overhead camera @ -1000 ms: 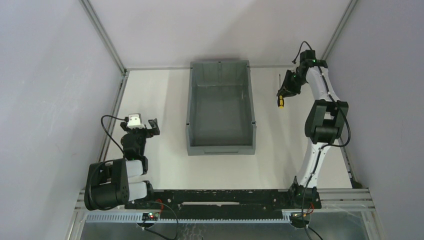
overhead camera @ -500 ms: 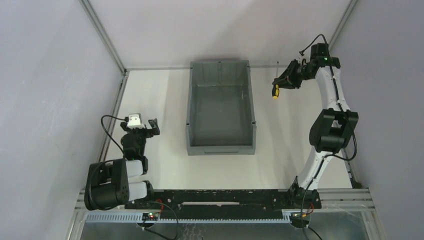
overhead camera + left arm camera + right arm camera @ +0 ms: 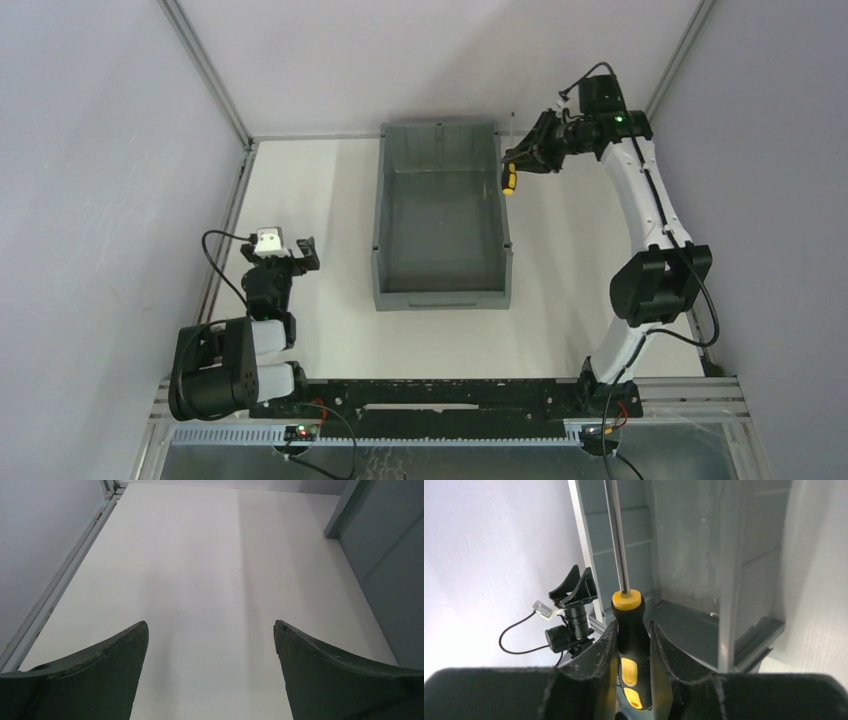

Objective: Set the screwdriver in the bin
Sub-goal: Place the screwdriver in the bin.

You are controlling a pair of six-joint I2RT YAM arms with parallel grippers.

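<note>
Overhead, the bin (image 3: 440, 128) sits on the white bench (image 3: 310, 190), past the middle toward 12 o'clock, long walls running from 6 to 12 and the lower lip facing 6. The right arm (image 3: 640, 200) rises from its base at 5 o'clock and bends over toward the bin's 2 o'clock corner. Its jaws are closed tight on the screwdriver (image 3: 510, 172), which hangs in the air at the bin's right rim. From above I cannot tell whether it is over the rim or just outside it. The thin shaft points toward 12 and the yellow butt toward 6.

The right wrist view shows the grip plainly: both fingers (image 3: 596, 655) press the black-and-yellow handle (image 3: 631, 630) from either side. The yellow collar and the bare metal shaft (image 3: 616, 530) stick out ahead of them. Behind the shaft lie the bin's grey walls (image 3: 684, 540), and the left arm (image 3: 571, 610) shows at 9 o'clock.

The left arm (image 3: 250, 330) rests folded at 8 o'clock of the bin, well apart from it. Its jaws stand wide open and hold nothing. In its wrist view the two dark fingers (image 3: 100, 675) frame bare bench (image 3: 210, 570), with the bin's outer wall (image 3: 395, 555) at 3 o'clock.
</note>
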